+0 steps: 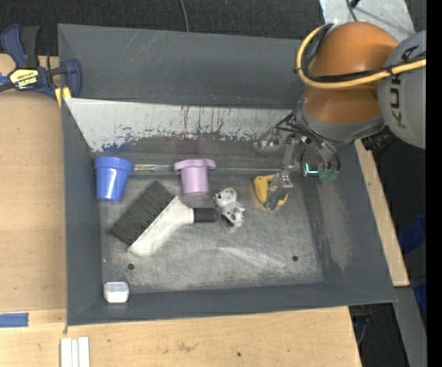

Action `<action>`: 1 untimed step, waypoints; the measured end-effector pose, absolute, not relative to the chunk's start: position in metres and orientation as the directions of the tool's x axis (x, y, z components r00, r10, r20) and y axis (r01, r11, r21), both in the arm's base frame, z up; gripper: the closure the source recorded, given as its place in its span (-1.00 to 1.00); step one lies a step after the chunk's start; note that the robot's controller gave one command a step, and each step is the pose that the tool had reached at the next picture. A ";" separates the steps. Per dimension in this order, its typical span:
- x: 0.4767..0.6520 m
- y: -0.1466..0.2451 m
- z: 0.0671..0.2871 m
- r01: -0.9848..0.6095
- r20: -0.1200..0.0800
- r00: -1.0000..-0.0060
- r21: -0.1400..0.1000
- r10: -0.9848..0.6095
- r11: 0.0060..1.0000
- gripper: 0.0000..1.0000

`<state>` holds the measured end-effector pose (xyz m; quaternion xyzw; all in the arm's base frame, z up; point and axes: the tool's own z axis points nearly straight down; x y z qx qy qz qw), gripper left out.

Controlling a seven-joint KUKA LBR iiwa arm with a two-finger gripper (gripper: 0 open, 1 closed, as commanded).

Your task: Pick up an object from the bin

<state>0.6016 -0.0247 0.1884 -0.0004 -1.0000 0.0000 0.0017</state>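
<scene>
— Where does the small yellow rounded object (pixel 265 190) lie from the gripper (pixel 284 186)?
— Directly beneath, its bulk toward the view's left, right of the floor's middle. Whether the jaws are spread cannot be told. A small white toy figure (pixel 229 207) sits farther left.

Arm (pixel 408 67) reaches in from the right edge of the scene at its far side; the grey link bears dark lettering. The wrist is capped by a rounded orange cover (pixel 347 71), with a yellow cable (pixel 307 48) looped around it. Beneath the cover sits a dark mount (pixel 313 140) with thin wiring and a small green light (pixel 318 172). The gripper (pixel 282 188) points down and leftward from the mount, around mid-height in the scene's right half.
</scene>
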 end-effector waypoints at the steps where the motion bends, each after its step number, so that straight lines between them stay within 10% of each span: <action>1: 0.603 -0.025 0.192 0.000 -0.004 -1.000 0.000 0.000 1.000 -1.00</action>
